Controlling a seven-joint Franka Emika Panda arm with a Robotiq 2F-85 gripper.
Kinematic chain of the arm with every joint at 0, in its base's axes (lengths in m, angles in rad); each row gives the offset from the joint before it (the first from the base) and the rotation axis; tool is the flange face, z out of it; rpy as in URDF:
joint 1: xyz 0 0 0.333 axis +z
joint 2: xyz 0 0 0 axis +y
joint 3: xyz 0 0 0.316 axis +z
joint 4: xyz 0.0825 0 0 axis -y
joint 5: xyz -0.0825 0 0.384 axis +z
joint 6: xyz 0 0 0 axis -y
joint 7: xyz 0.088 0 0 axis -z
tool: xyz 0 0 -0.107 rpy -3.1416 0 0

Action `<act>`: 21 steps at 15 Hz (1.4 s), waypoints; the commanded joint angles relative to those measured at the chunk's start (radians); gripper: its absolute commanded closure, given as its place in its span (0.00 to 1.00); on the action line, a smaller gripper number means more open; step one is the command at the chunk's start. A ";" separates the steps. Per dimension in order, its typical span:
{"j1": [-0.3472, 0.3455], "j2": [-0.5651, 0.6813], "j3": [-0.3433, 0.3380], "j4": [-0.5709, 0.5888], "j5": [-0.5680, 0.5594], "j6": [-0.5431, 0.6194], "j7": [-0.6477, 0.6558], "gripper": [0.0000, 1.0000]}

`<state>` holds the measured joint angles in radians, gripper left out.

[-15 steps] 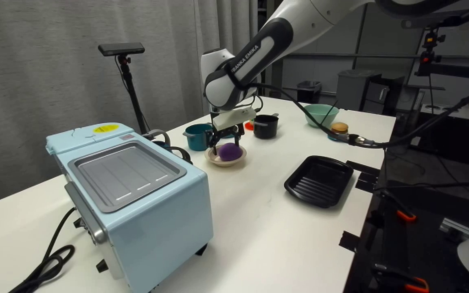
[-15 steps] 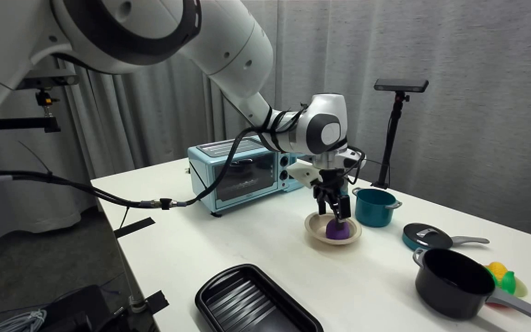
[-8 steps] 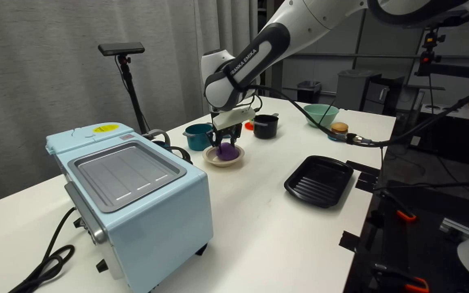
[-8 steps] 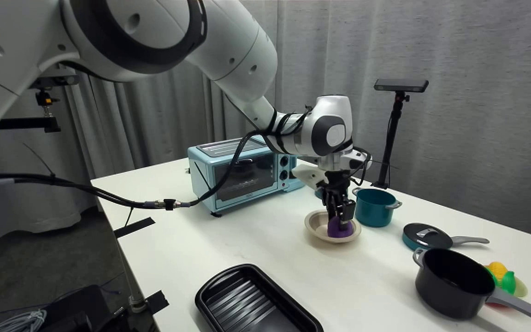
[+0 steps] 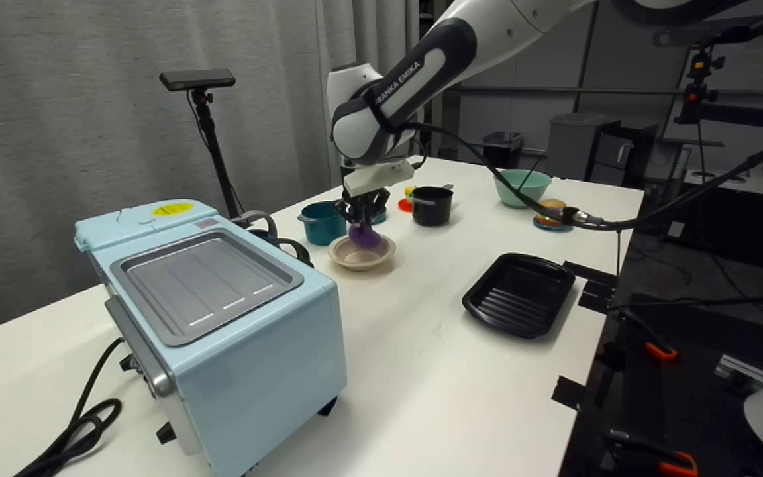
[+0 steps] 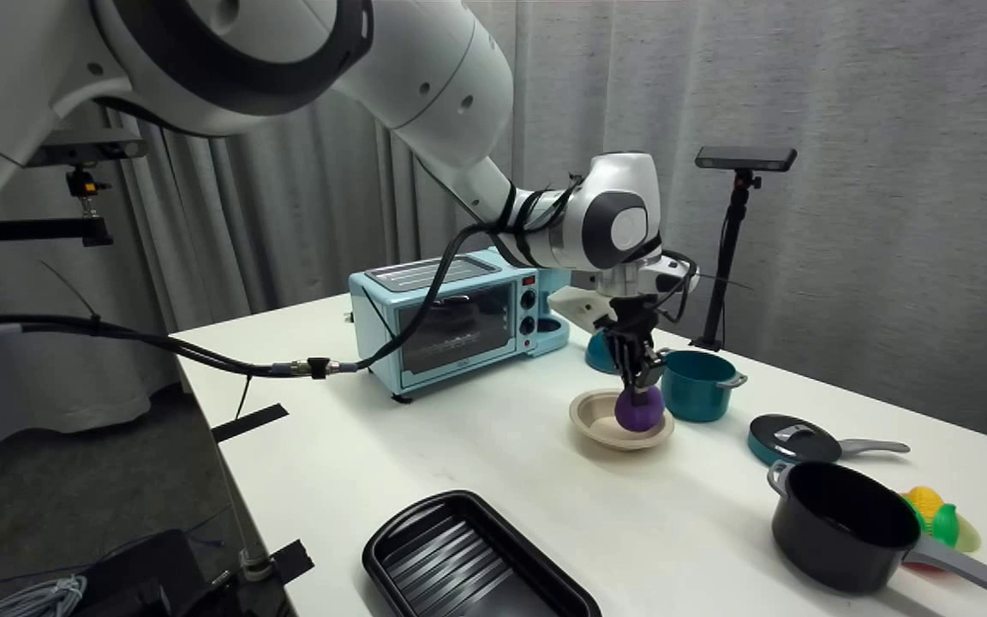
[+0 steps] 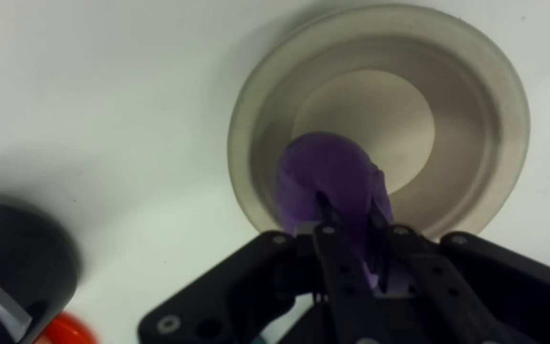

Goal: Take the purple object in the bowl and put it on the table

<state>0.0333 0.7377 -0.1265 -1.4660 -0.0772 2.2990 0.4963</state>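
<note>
One purple object [image 7: 327,160] in gripper [image 7: 350,204] (bowl [image 7: 512,119] beneath).

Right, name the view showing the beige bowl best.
The wrist view: the beige bowl appears largest, seen from above, partly behind the purple object. Both exterior views show it smaller, slantwise, also partly hidden.

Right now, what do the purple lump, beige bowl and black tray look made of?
Purple lump: soft, matte, perhaps cloth or foam; it bulges around the pincer clamped on it.
Beige bowl: dull, maybe moulded pulp or plastic; even colour, no sharp glints.
Black tray: semi-gloss, likely coated metal, though plastic is possible; light catches its ridges and rim.
</note>
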 commanded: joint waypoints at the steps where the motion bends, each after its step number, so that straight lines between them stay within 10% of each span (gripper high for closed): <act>1: -0.005 -0.122 -0.002 -0.074 0.021 -0.020 -0.053 0.98; 21: -0.093 -0.668 -0.010 -0.824 -0.053 0.125 -0.118 0.97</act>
<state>-0.0474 0.1122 -0.1314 -2.1821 -0.0997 2.3403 0.3579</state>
